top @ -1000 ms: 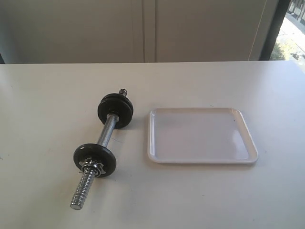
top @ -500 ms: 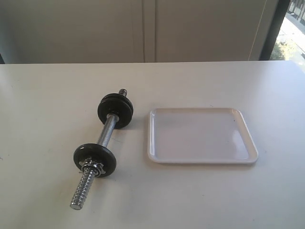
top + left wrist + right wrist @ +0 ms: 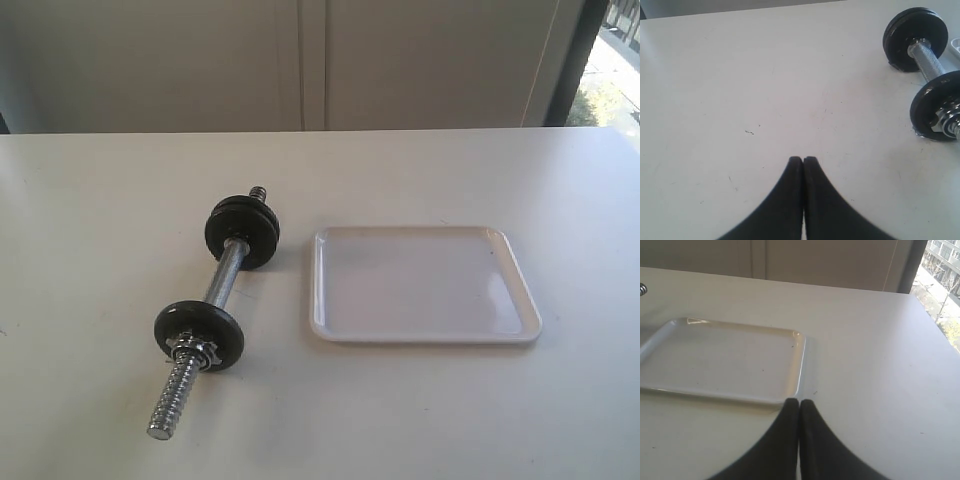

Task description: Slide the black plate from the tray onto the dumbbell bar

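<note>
The dumbbell bar (image 3: 228,275) lies slantwise on the white table, left of the tray (image 3: 420,338). Black discs (image 3: 243,231) sit on its far end. One black disc (image 3: 198,335) sits near its front end, with a silver star nut (image 3: 192,350) against it. The white tray holds nothing, and no loose black plate shows anywhere. My left gripper (image 3: 803,159) is shut and empty above bare table, apart from the bar (image 3: 929,60). My right gripper (image 3: 799,401) is shut and empty, by the tray's (image 3: 720,357) near corner. Neither gripper shows in the exterior view.
The table's (image 3: 100,220) far edge meets a pale wall with cabinet doors. A window strip (image 3: 610,70) is at the far right. A threaded bar tip (image 3: 642,289) peeks in at the right wrist view's edge.
</note>
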